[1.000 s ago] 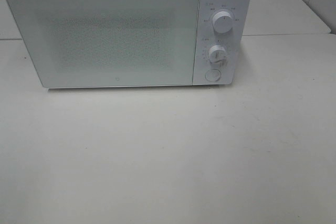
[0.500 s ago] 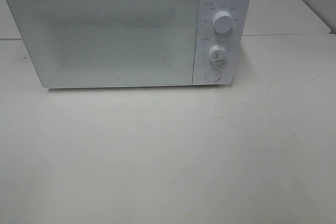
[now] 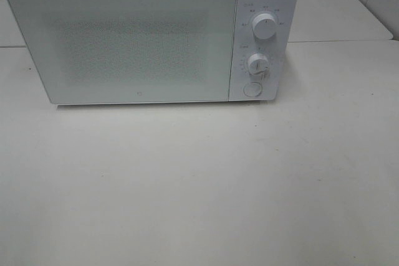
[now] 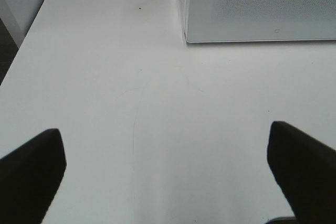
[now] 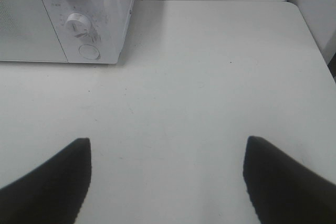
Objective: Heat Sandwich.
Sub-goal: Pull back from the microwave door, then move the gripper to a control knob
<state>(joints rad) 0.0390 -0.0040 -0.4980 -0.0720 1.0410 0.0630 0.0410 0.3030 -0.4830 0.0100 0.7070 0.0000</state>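
**Microwave Door Shut, Both Claws Spread Wide**

A white microwave (image 3: 143,35) was seen standing on the pale bench (image 3: 199,185), with its frosted door (image 3: 124,42) shut flush. On the microwave's panel, just beside the door, an upper knob (image 3: 264,28) was set above a lower knob (image 3: 257,64), and a round button (image 3: 252,89) was placed lowest. The sandwich was not shown in any view, and whether it lay behind the microwave's door could not be told. The left claw (image 4: 163,128) was held over the bench in front of the microwave's door-side corner. Its two dark fingers (image 4: 31,171) were spread wide and nothing was gripped between them. The right claw (image 5: 167,140) was held over the bench in front of the microwave's panel-side corner. Its fingers (image 5: 47,182) were likewise parted wide, and nothing was gripped.
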